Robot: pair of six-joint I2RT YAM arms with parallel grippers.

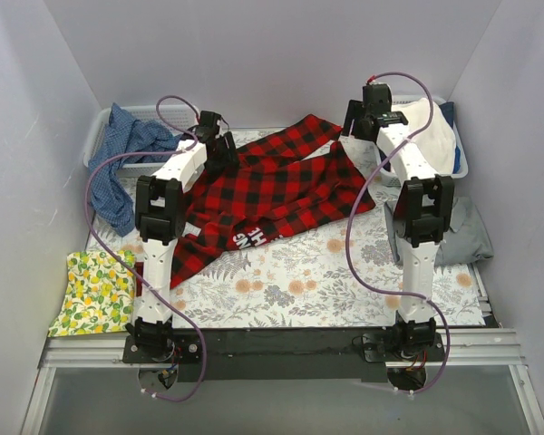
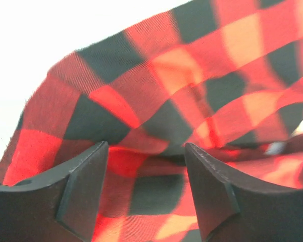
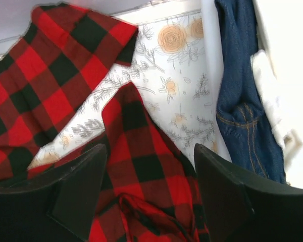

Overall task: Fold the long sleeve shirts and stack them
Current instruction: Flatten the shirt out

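The red-and-black plaid flannel shirt (image 1: 281, 186) lies rumpled across the tabletop (image 1: 344, 272) — white lettering (image 1: 254, 237) at its near edge — with the grey shirt (image 1: 467, 234) crumpled at the right edge.

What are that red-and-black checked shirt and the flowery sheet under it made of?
The plaid shirt looks like soft woven flannel, matte: the left wrist view shows a fine diagonal weave and it lies in folds. The flowery sheet seems a flat printed cloth or plastic cover; I cannot tell which.

You see a red-and-black buffalo-plaid shirt (image 1: 272, 186) with white lettering, a pale floral-print table cover (image 1: 344, 272), a yellow lemon-print cloth (image 1: 95, 292) and a plain grey shirt (image 1: 471, 237).
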